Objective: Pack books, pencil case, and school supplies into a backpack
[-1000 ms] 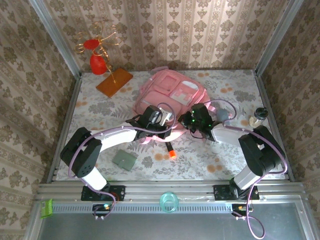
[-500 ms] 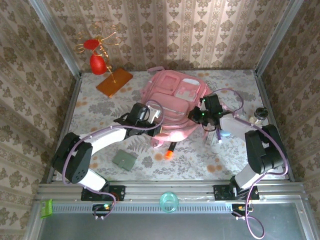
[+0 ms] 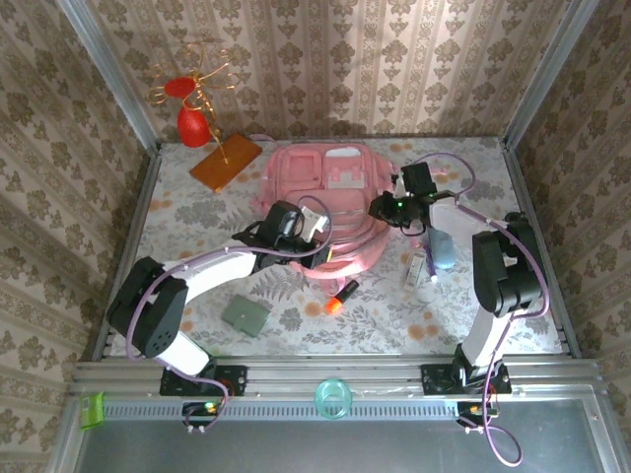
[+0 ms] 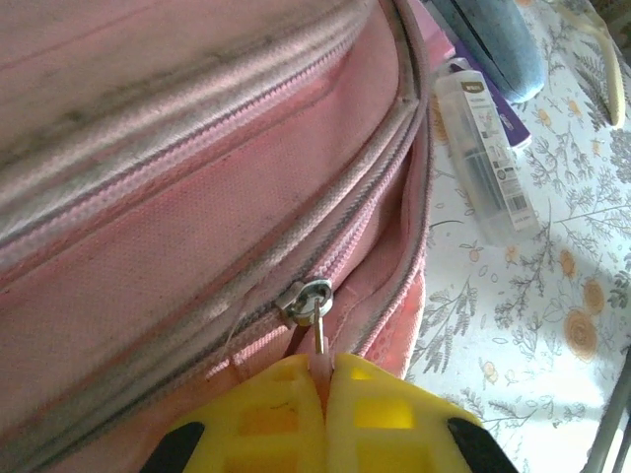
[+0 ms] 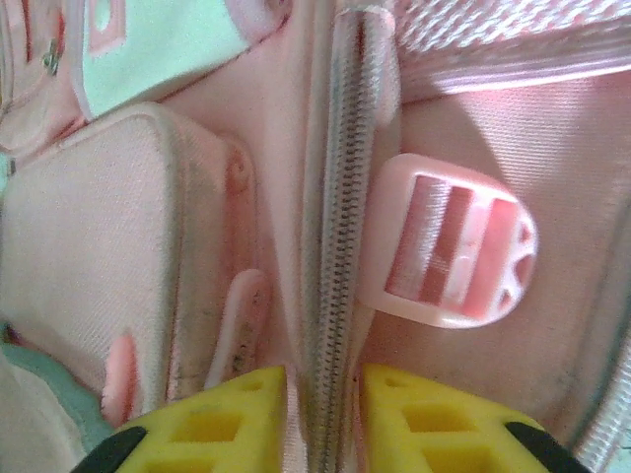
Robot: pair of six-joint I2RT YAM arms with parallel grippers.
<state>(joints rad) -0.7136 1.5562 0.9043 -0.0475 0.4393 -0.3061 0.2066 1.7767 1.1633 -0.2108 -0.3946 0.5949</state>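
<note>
Early stage, I'd say: backpack (image 3: 320,187) sits mid-table and its zip looks closed. Left tool (image 4: 325,372) pinches zipper pull (image 4: 316,307) at pack's 6 o'clock. Right tool (image 5: 325,394) clamps zip seam (image 5: 330,246) at 3. Marker (image 3: 340,296) at 6 and pencil case (image 3: 443,248) at 4 lie unpacked on the table (image 3: 493,325).

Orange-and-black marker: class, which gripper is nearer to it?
Left. The left gripper, pinching a zipper pull on the backpack, sits just behind the marker. The right gripper is farther back and to the right, at the backpack's side.
</note>
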